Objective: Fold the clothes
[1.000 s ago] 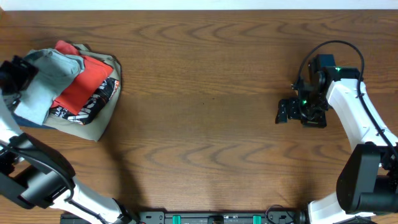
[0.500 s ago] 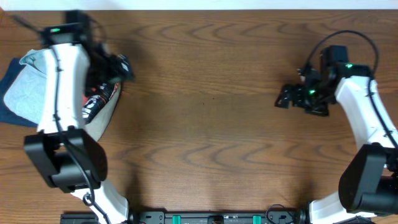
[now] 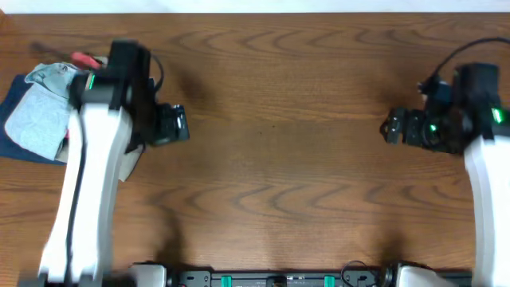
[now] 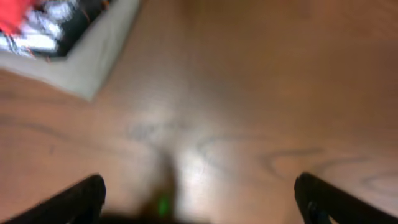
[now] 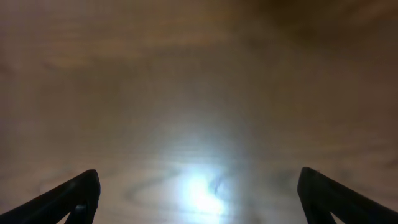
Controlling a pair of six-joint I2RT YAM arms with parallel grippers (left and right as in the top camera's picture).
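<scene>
Two grippers, both empty. Your left gripper [image 4: 199, 183] has its jaws spread wide over the bare table [image 3: 271, 96], with nothing between the fingers. Your right gripper [image 5: 199, 174] is also spread wide and holds nothing. It is over bare wood at the right side, with a bright glare on the surface below it. Both wrist views are blurred.

The shirt [image 3: 36, 119] lies crumpled at the far left edge of the table, pale blue-grey. Dark blue cloth [image 3: 17, 86] shows at its edges; you cannot tell whether that is a separate piece. The left arm [image 3: 88, 175] crosses just beside the shirt on its right. The left gripper points toward the table centre, clear of the fabric. A red garment [image 3: 84, 60] peeks out near the shirt's upper corner. In your left wrist view, a black printed garment [image 4: 50, 34] rests on beige cloth [image 4: 99, 59] at the upper left, apart from the fingers. The right gripper is well apart from the shirt.
</scene>
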